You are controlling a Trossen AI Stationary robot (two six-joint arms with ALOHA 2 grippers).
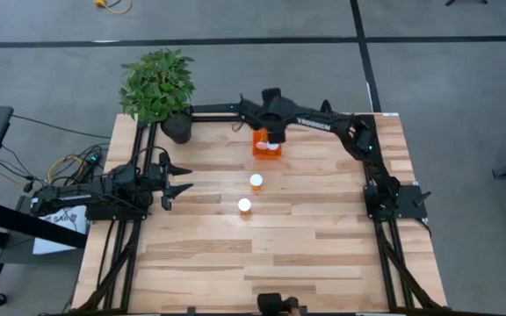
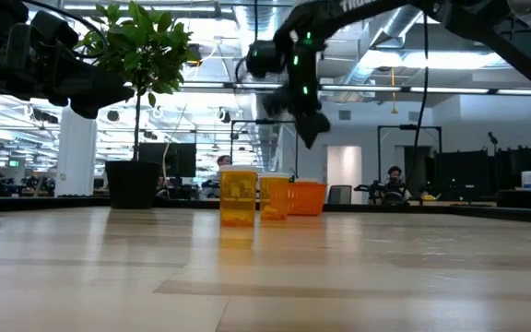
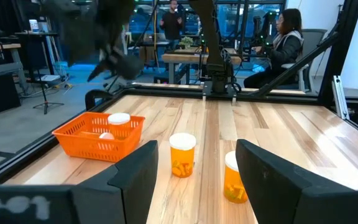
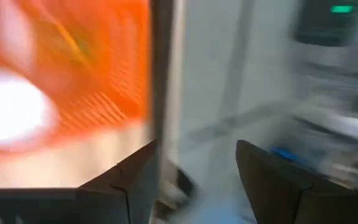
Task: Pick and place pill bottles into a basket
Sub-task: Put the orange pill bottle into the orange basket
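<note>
A: Basket first. We see the orange basket [image 1: 266, 145] at the far middle of the desk [image 1: 306, 246], near the back edge. In the left wrist view the basket [image 3: 98, 138] holds two white-capped pill bottles, one upright [image 3: 119, 119], one lower inside [image 3: 106, 135].

B: And the others? We count two pill bottles standing on the open desk, one [image 1: 256, 182] just in front of the basket, the other [image 1: 244, 205] a bit nearer the front edge. Apart from each other, both upright. Low view shows them amber, side by side, nearer one [image 2: 238, 195] and farther one [image 2: 274, 196], basket [image 2: 306, 197] behind.

A: Right gripper [image 1: 273, 140] hangs over the basket, arm reaching across the back of the desk. Its jaws stand apart, nothing between them in the right wrist view [image 4: 194, 168]; that view is smeared, orange mesh and a white blob beside it.

B: Left gripper [image 1: 183, 178] sits at the left side of the desk, well apart from the bottles, pointing toward them. Jaws apart, empty; in its own view [image 3: 194, 165] both loose bottles show between the fingers.

A: Extras: a potted plant [image 1: 159, 88] at the far left corner. People sit and stand in the room behind [image 3: 284, 37].
</note>
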